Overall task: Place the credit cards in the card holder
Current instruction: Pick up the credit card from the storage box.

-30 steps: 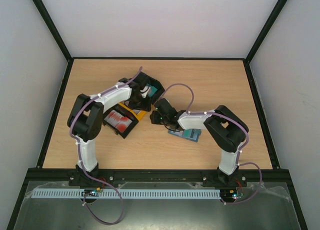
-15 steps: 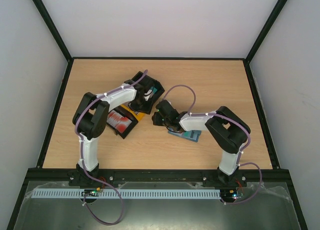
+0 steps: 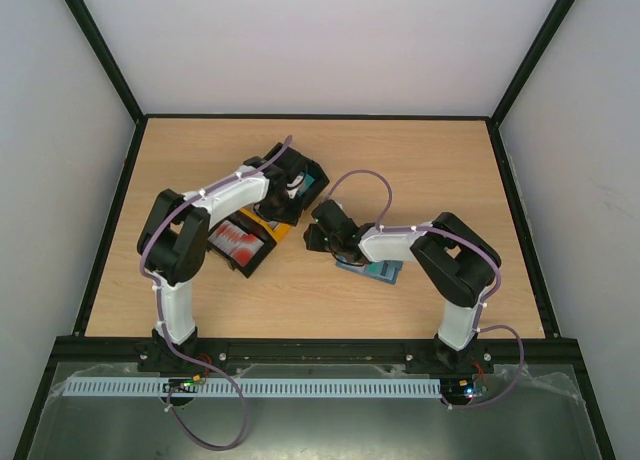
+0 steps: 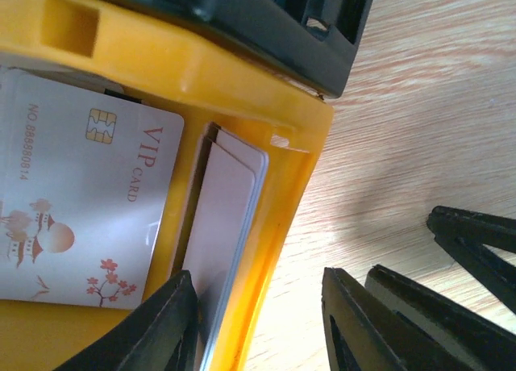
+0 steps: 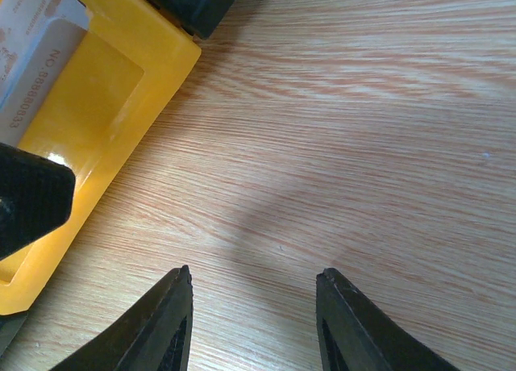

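On the light wooden table (image 3: 450,180), in the top external view, we locate the small slate-blue folding card holder (image 3: 384,272), partly under the right arm. Thin white rectangular plastic credit cards (image 3: 238,242) with red printing fill a shallow black plastic tray (image 3: 247,268). A yellow plastic tray (image 3: 283,232) lies just beside it. A second black tray (image 3: 322,170) holds a teal stack (image 3: 310,183). The left gripper (image 3: 285,195) hangs over the yellow tray. The right gripper (image 3: 318,238) is near it, over bare wood.

In the left wrist view, a white VIP card (image 4: 81,202) lies flat on the yellow tray's floor. Plain white upright cards (image 4: 230,226) stand on edge in a slot against the tray wall. The jaws stand apart and clamp nothing: one is inside the tray just beside the upright cards, the other outside the wall.

We judge the cards light, stiff and slick. A flat card offers little purchase, so we recommend pinching an upright card by its two faces near the exposed edge.

In the right wrist view, the jaws stand apart over bare wood with nothing between them. The yellow tray's corner, with a card in it, shows at left.
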You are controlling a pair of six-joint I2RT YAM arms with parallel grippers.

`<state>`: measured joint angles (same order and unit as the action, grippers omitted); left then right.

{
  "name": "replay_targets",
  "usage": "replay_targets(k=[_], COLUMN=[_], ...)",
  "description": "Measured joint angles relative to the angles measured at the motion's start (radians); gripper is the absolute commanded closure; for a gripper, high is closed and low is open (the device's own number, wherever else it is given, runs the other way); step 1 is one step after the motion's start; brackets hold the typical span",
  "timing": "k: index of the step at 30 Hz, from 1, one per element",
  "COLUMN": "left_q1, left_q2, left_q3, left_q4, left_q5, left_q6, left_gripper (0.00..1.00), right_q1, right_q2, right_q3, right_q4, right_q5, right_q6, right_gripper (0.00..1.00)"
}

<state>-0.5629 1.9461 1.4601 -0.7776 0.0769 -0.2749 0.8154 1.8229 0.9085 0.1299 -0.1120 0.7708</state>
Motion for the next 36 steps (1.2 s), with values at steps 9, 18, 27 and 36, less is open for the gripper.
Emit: replay_targets(k=[9, 18, 27, 36], left_q1=[0.0, 0.0, -0.01, -0.009], left_q2=[-0.001, 0.051, 0.07, 0.047], left_q3=[0.0, 0.005, 0.005, 0.005], left_q4=[-0.001, 0.012, 0.019, -0.001], left_q5=[-0.025, -0.043, -0.034, -0.034], left_q6=[-0.005, 0.009, 0.021, 0.017], left_gripper=[0.32, 0.33, 0.49, 0.58], right_q1=[-0.003, -0.003, -0.009, -0.011], right_q2=[0.0, 0.0, 0.0, 0.0], right_q3=[0.0, 0.0, 0.0, 0.0], right_q4=[0.001, 0.002, 0.002, 0.002], right_q5=[-0.001, -0.001, -0.001, -0.001], right_q6=[0.0, 0.0, 0.0, 0.0], right_gripper=[0.59, 0.59, 0.59, 0.59])
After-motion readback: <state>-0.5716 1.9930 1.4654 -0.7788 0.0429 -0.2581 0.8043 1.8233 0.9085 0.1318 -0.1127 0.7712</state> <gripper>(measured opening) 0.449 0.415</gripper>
